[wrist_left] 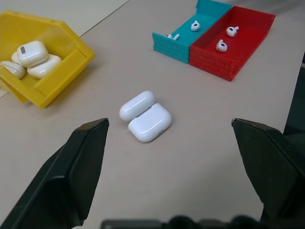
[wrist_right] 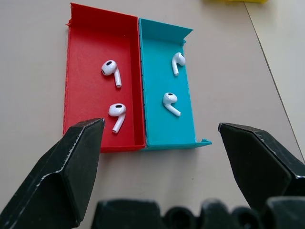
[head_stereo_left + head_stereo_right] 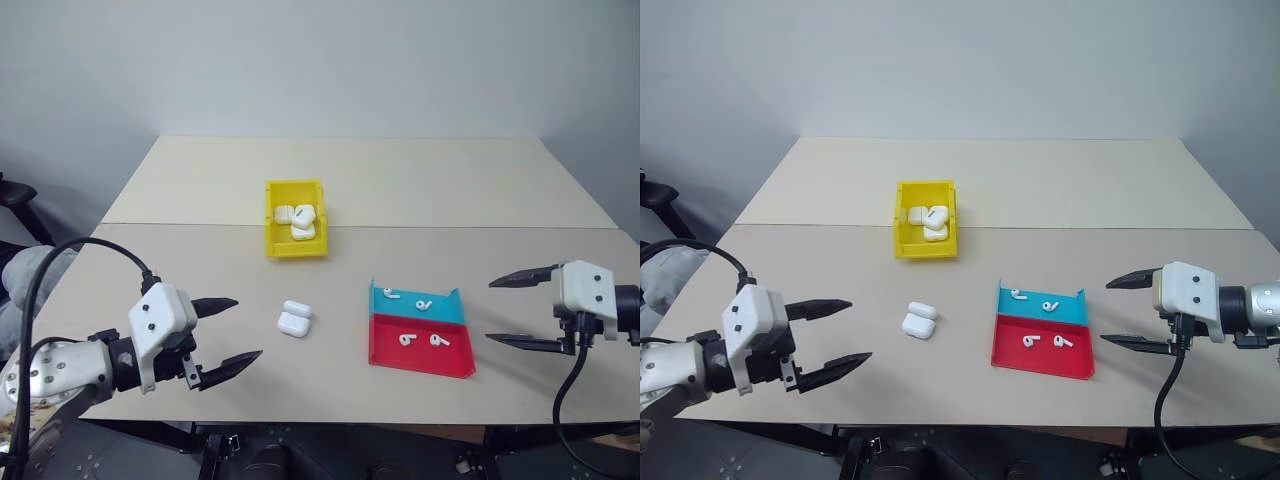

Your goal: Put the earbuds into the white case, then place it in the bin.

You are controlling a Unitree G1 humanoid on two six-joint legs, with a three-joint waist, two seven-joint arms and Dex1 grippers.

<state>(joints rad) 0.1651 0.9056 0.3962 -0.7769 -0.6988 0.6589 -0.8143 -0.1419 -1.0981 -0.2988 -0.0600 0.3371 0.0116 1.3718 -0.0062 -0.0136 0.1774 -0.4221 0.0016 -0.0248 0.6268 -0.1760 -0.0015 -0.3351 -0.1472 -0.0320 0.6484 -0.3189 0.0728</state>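
While both grippers hang empty, jaws spread wide, the small glossy white hinged-lid case lies open on the table just ahead of the left gripper, the nearer one; the right gripper faces the tiny white stemmed earbuds.

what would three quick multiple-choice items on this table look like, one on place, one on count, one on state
1. Where is the open white case?
A. on the table between the left gripper and the tray
B. inside the yellow bin
C. in the red compartment

2. How many earbuds lie in the tray?
A. two
B. four
C. six

3. How does the left gripper stand?
A. shut on the case
B. open, holding nothing
C. shut on an earbud

Answers: 1 A, the case lies on the bare table, apart from the yellow bin. 2 B, two earbuds in the red compartment and two in the blue compartment. 3 B, its fingers stand wide apart with nothing between them.
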